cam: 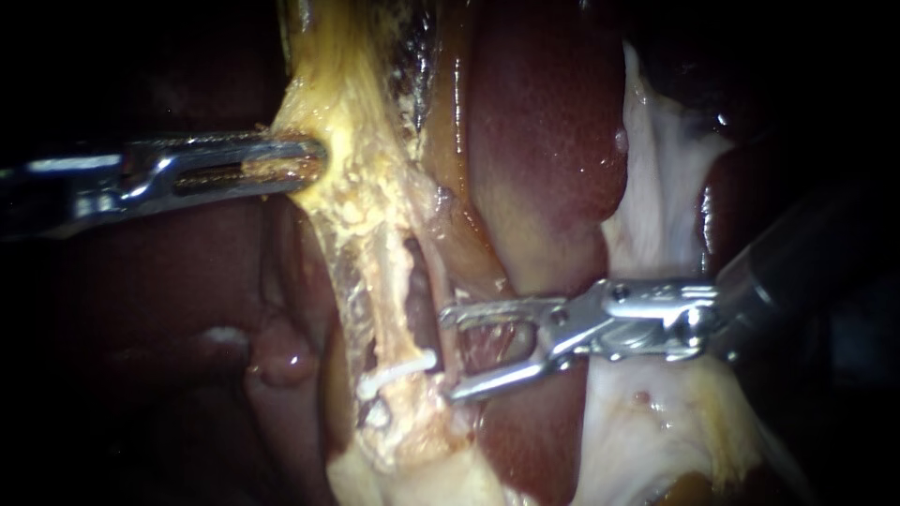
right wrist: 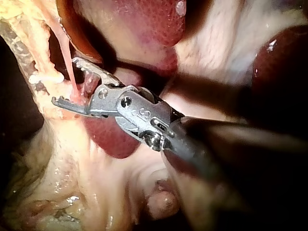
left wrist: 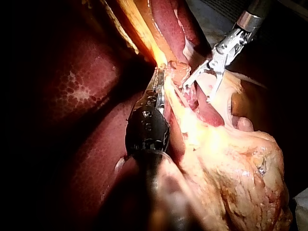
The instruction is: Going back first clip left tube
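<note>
White clip (cam: 398,372) on left tube (cam: 380,281) | just ahead of right instrument (cam: 450,354), jaws wide open | left instrument (cam: 309,161) clamps yellow tissue (cam: 347,112)

Illumination is concentrated on the central yellow tissue (cam: 366,197); the margins fall into deep shadow. Specular glare marks the wet liver (cam: 544,122) and the metal of the right instrument (cam: 450,354).

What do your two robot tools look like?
Both are shiny silver metal. My left instrument ends in a long, slim, slotted tip. My right instrument has two thin jaws, small round pins at the hinge, and a dark shaft.
</note>
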